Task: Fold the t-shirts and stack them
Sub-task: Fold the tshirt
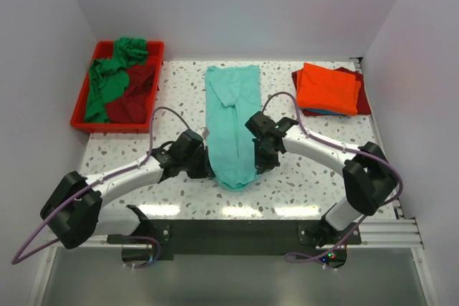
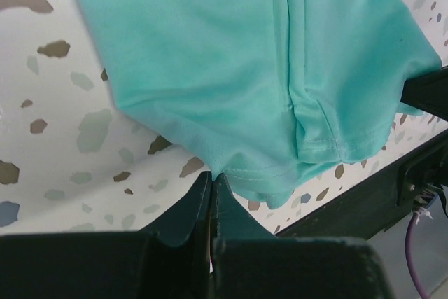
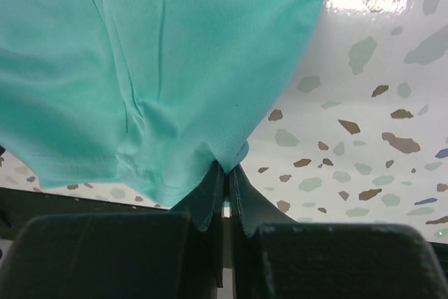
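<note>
Grip check, top view: teal t-shirt (image 1: 231, 123) lies mid-desk (image 1: 308, 177) as a long narrow strip, hem end near. Left jaws and right jaws sit either side of that hem. Orange t-shirt (image 1: 328, 89) tops the folded stack far right. Green t-shirt (image 1: 107, 80) and dark red t-shirt (image 1: 133, 102) lie crumpled in the red tray (image 1: 107, 127).

Left wrist: jaws pinched together on the hem edge, thin bite.

Right wrist: same, jaws clamped on the opposite hem corner.

Looks like hem-to-collar fold next. Lift both sides level, cloth taut between, go slow; thin bites could slip.
</note>
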Robot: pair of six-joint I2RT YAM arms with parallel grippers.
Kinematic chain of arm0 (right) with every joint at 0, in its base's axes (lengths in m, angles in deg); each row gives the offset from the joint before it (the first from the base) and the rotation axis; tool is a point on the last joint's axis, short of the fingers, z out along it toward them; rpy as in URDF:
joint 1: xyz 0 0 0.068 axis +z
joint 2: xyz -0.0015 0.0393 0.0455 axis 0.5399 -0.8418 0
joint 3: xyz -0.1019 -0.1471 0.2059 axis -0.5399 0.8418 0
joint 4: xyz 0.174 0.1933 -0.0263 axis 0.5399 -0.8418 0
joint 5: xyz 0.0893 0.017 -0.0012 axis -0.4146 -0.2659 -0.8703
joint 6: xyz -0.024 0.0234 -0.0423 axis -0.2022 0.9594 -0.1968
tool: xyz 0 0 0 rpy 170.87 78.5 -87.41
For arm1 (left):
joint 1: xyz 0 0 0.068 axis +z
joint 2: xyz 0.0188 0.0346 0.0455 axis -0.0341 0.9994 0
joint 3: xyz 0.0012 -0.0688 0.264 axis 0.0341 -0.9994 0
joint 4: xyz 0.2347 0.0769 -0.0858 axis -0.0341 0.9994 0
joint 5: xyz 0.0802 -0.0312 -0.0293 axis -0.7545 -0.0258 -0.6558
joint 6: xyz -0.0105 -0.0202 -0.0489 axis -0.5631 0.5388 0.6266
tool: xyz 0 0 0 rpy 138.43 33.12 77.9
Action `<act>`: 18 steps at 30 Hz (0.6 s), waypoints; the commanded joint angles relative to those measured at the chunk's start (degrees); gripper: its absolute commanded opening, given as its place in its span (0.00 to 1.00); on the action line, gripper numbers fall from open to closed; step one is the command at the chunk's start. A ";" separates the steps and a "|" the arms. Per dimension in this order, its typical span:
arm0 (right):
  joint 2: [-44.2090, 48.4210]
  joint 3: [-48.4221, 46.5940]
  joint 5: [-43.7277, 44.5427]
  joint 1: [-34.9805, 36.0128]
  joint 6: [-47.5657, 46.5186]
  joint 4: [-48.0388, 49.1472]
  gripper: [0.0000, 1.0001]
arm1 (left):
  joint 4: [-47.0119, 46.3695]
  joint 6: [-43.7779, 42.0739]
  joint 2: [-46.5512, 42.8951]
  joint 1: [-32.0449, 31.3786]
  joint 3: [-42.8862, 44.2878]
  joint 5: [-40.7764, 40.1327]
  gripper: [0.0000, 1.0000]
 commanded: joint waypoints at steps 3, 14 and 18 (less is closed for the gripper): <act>-2.61 -6.41 3.25 -2.00 -2.37 -2.95 0.00 | 0.23 -5.19 3.55 3.37 6.19 -1.57 0.00; -14.02 -22.39 0.52 -9.64 -7.72 -4.44 0.00 | -1.44 -12.31 16.98 12.07 19.79 4.14 0.00; -20.36 -30.56 0.35 -10.88 -9.57 -6.72 0.00 | -1.00 -13.98 22.09 14.53 25.43 5.37 0.00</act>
